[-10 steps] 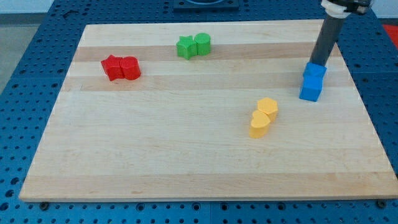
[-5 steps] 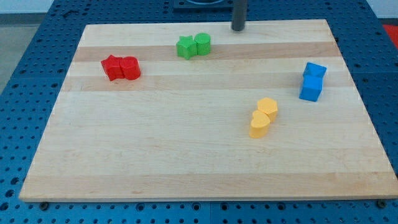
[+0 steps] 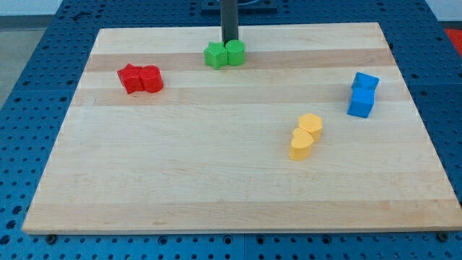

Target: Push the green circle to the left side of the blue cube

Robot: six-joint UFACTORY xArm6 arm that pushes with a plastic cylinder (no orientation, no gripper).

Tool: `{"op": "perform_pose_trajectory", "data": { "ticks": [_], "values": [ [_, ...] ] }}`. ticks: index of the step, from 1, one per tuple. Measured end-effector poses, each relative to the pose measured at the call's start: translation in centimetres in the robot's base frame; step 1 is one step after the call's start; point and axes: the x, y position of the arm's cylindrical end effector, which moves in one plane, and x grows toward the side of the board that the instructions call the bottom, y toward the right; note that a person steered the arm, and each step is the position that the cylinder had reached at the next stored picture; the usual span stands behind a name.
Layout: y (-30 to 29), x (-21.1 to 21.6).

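Note:
The green circle sits near the view's top, touching a green star-shaped block on its left. My tip stands right behind the green circle, at its top edge, touching or nearly touching it. The blue cube sits at the view's right, with a second blue block touching it just above.
Two red blocks sit side by side at the view's left. Two yellow blocks sit together right of centre, between the green pair and the blue pair. The wooden board lies on a blue perforated table.
My tip has moved from the blue blocks at the view's right, across the top of the board, to just behind the green circle. No block has moved.

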Motion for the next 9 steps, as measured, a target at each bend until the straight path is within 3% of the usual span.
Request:
{"op": "perform_pose_trajectory", "data": {
  "ticks": [5,9],
  "values": [
    [2.6,13.3],
    [11.7,14.4]
  ]
}}
